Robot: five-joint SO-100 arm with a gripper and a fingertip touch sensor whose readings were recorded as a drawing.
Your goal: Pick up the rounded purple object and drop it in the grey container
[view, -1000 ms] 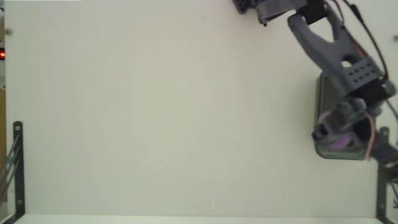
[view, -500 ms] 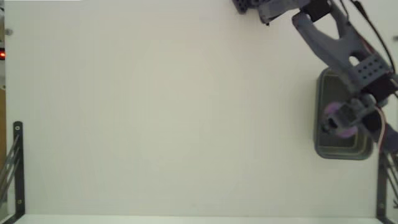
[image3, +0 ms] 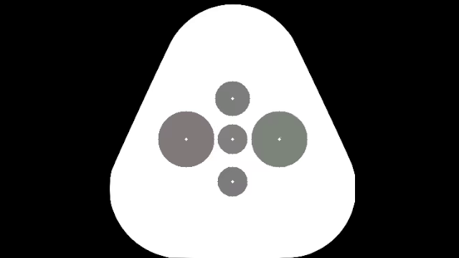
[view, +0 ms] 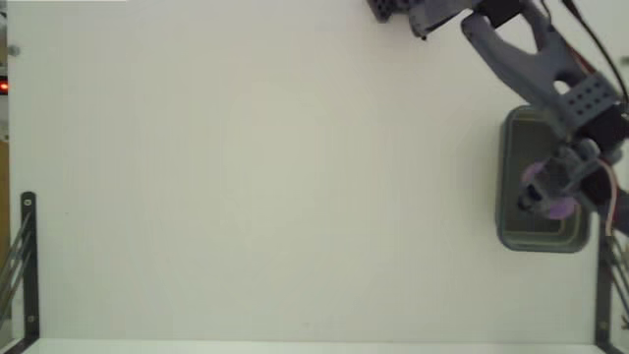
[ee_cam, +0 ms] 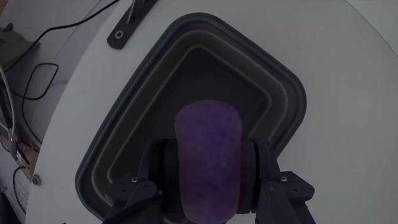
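In the wrist view the rounded purple object (ee_cam: 207, 160) is squeezed between my two dark fingers, and my gripper (ee_cam: 208, 171) is shut on it. Right beneath it lies the grey container (ee_cam: 283, 93), its dark inside filling the middle of that view. The fixed view shows the same grey container (view: 509, 234) at the right edge of the white table. Over its inside hangs my gripper (view: 546, 197) with the purple object (view: 560, 208) peeking out from under it. The arm covers part of the tub's right side.
The white table (view: 275, 187) spreads wide to the left of the tub. Black metal brackets (view: 28, 265) stand at the lower left and lower right edges. In the wrist view cables (ee_cam: 37, 74) lie beyond the table's rim at the left.
My gripper has carried the purple object from the tub's lower left rim to over its inside, shifting right and slightly up in the fixed view. It stays shut on it.
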